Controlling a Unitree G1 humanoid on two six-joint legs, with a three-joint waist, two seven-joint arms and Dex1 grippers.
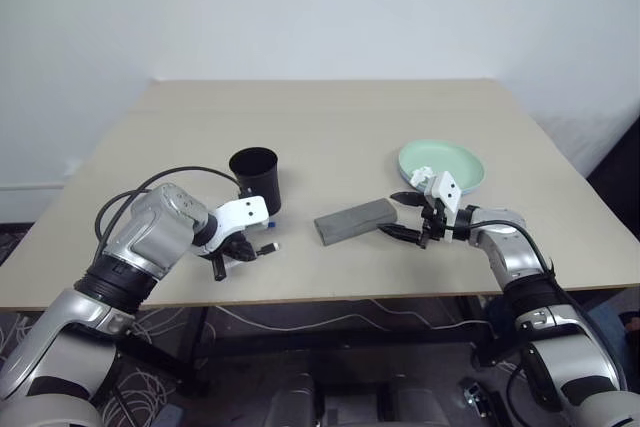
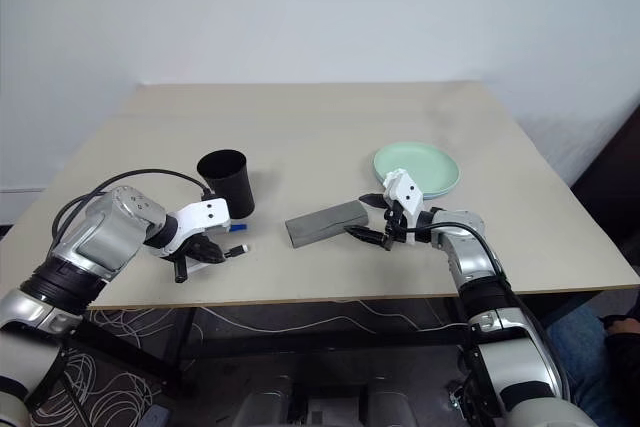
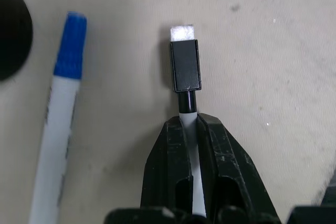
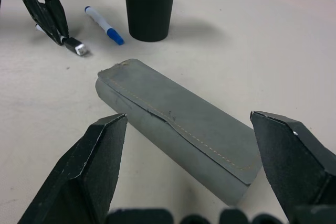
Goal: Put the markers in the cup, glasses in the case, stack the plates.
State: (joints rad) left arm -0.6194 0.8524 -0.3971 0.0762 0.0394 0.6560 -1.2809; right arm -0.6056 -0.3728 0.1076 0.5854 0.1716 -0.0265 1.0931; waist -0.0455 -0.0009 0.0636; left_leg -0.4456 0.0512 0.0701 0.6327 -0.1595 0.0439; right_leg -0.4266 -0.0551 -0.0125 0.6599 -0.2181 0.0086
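Two markers: your left claw (image 3: 195,145) pinches the dark-capped marker (image 3: 186,77) mid-barrel; light, slick, keep it square; right claw (image 4: 191,156) wide

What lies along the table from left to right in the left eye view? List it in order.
left gripper shut on the dark-capped marker → cup → case → right gripper, open → mint green plate.
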